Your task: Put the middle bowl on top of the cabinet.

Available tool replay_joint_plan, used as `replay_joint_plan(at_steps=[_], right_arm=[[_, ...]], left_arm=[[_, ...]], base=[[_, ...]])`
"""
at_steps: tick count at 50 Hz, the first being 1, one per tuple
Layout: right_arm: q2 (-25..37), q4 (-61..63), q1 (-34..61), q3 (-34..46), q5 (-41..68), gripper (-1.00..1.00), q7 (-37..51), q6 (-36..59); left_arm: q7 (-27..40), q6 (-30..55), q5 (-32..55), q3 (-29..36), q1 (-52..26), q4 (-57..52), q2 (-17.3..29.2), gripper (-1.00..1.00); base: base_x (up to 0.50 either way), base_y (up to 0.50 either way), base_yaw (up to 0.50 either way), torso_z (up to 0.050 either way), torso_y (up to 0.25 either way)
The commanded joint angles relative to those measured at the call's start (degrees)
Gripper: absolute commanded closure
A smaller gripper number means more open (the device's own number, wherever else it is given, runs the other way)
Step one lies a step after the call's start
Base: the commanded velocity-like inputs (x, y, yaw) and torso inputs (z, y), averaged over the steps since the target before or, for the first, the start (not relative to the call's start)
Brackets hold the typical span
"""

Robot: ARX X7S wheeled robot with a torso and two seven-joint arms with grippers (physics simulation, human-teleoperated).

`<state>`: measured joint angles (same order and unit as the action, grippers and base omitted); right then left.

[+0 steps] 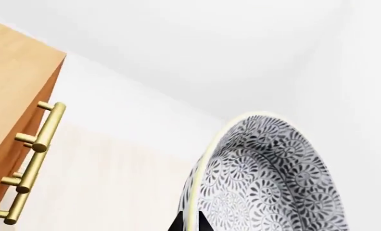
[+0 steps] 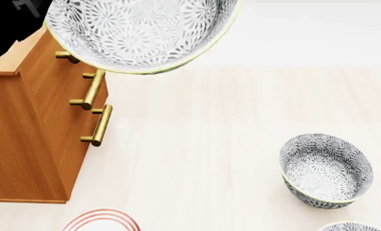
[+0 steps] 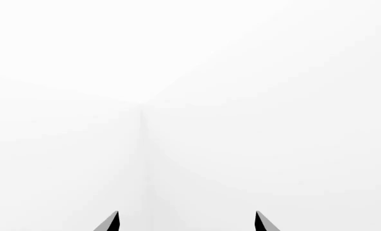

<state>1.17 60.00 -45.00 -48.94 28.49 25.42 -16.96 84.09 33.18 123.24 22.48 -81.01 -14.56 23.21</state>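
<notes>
Above cabinet [image 2: 30, 125] front edge | middle bowl [image 2: 139, 31] in left tool [image 1: 189, 222]

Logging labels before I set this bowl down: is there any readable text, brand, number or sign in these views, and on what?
None: no readable text in any view.
Middle bowl: floral pattern only.
Cabinet: plain wood, unmarked brass handles.
Other bowl: pattern only.
Plate: red rings only.

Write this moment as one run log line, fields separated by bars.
left gripper: shut on middle bowl | bowl: lifted, beside cabinet top | right gripper: open, empty | step: bowl not yet placed
</notes>
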Motion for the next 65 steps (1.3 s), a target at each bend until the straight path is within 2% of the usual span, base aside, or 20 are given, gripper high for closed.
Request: replay_joint_plan(at_steps=[1,7,19,32,47,65], right_arm=[[-1.1,-0.1,0.1,-0.6,-1.6,-1.00,-1.6,-0.6],[-0.8,0.0,0.1,0.5,-2.7,-1.00,-1.0,-0.6],[0.1,0.0,0.1,1.3,-3.5,-1.00,-0.1,-0.3],[-0.1,0.0,0.1,1.1,-3.4,-1.00,-0.3,-0.5],[-0.1,0.0,0.1,1.0,-3.4,-1.00,-0.4,-0.7],[0.0,0.0,0.1,1.7,-4.4,-1.00,-0.1,-1.1]], left_arm=[[5.5,-7.1,6.1,2.8,-12.2,12.0,-0.5,1.00],[5.7,-10.7,9.5,12.2,-20.3,17.8,4.4,1.00],[5.2,-14.0,13.0,25.6,-31.3,27.0,8.6,1.00],[2.6,-13.7,12.0,29.5,-33.2,36.8,9.3,1.00],[0.9,-15.7,8.0,32.6,-29.9,42.4,11.9,1.00],[-4.9,-16.5,6.5,34.2,-24.4,48.7,13.1,1.00]], base=[[0.00,0.00,0.00,0.000,0.000],[0.00,0.00,0.00,0.000,0.000],[0.00,0.00,0.00,0.000,0.000],[0.00,0.00,0.00,0.000,0.000],[0.00,0.00,0.00,0.000,0.001],[0.00,0.00,0.00,0.000,0.000]])
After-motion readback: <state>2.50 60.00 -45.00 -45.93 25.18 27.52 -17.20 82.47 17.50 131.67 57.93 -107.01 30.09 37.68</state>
